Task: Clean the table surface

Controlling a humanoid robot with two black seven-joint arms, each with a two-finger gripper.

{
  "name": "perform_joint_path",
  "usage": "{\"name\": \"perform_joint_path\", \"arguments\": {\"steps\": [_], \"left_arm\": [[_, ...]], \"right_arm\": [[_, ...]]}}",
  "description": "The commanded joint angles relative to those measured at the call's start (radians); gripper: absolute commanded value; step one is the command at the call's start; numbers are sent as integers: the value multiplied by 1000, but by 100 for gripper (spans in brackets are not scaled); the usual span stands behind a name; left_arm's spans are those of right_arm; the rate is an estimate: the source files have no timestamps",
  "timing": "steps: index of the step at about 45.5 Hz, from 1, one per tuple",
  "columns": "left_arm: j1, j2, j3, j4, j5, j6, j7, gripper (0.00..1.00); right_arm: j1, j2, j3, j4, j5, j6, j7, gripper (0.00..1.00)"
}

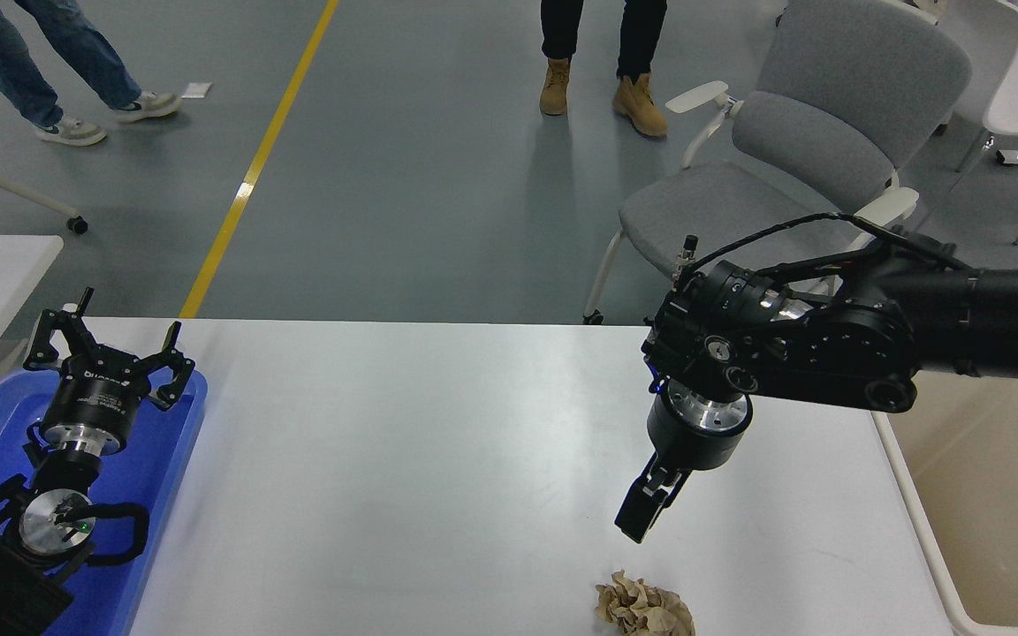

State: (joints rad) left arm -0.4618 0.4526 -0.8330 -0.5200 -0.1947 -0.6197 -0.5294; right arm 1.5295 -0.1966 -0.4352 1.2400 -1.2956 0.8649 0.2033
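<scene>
Right arm over table, paper wad not yet grasped.

We note the table surface filling the lower view; beige bin at its right edge, blue tray at its left under the parked left gripper, fingers spread. Right gripper hangs above the table, closure unclear. 1 crumpled paper sits at the table's near edge: a misjudged descent could nudge it off.

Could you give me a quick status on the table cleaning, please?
Right gripper above the crumpled paper, not touching. Left gripper open, parked over the blue tray. Paper on the table surface; nothing in the way.
</scene>
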Motion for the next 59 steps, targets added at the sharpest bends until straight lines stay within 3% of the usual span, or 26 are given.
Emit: {"name": "perform_joint_path", "arguments": {"steps": [1,25,59], "left_arm": [[0,0,0,0,0,0,-1,100],[0,0,0,0,0,0,0,100],[0,0,0,0,0,0,0,100]], "right_arm": [[-68,82,-11,-25,-16,8,-1,99],[-255,80,7,-189,-51,8,-2,99],[-362,78,44,-275,-56,-9,-2,99]]}}
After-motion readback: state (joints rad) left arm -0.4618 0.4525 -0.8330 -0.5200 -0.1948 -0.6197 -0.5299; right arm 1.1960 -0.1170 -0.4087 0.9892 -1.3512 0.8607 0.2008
